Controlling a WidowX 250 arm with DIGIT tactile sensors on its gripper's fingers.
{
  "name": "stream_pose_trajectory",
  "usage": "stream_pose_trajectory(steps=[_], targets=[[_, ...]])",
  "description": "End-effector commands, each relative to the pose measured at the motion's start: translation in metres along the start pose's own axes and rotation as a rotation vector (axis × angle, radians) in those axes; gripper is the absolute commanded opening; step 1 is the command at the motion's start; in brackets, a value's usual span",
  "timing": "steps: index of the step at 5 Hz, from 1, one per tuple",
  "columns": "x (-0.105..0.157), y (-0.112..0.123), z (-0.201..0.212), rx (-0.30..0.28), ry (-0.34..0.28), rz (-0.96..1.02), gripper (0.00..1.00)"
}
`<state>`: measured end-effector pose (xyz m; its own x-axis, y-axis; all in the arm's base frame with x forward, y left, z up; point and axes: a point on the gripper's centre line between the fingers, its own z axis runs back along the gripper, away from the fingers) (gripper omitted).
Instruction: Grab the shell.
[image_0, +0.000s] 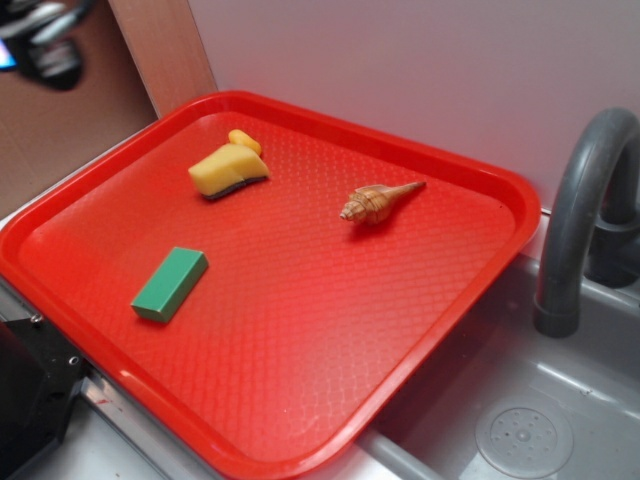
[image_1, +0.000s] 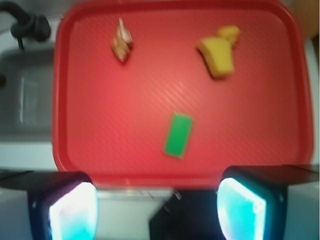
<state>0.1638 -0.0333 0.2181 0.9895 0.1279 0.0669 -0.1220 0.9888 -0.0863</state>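
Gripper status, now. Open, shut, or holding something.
Gripper: open and empty, fingers spread wide high in the air by the red plastic tray; the small tan spiral shell lies untouched on it.

A toy kitchen setup — grey sink (image_0: 520, 400) with curved faucet (image_0: 585, 215), a red tray (image_0: 300, 430) beside it.

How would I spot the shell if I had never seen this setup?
Find the big red tray beside the grey sink. On the tray's side nearest the faucet lies the shell, alone. It is tan, ribbed and spiral with a thin point, unlike the yellow sponge and the green block.
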Motion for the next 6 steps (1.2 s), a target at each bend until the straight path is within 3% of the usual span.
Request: stream_pose_trajectory(steps=[1,2,4,6], targets=[[0.065,-0.03,-0.037,-0.076,-0.063,-0.01,1.0],[0.088,-0.043,-0.071,-0.149,-0.023,-0.033,1.0],[0.129,-0.052,-0.137,-0.021,0.0,-0.069,1.0],[0.141,-0.064,-0.18,-0.002,0.04,-0.093,1.0]])
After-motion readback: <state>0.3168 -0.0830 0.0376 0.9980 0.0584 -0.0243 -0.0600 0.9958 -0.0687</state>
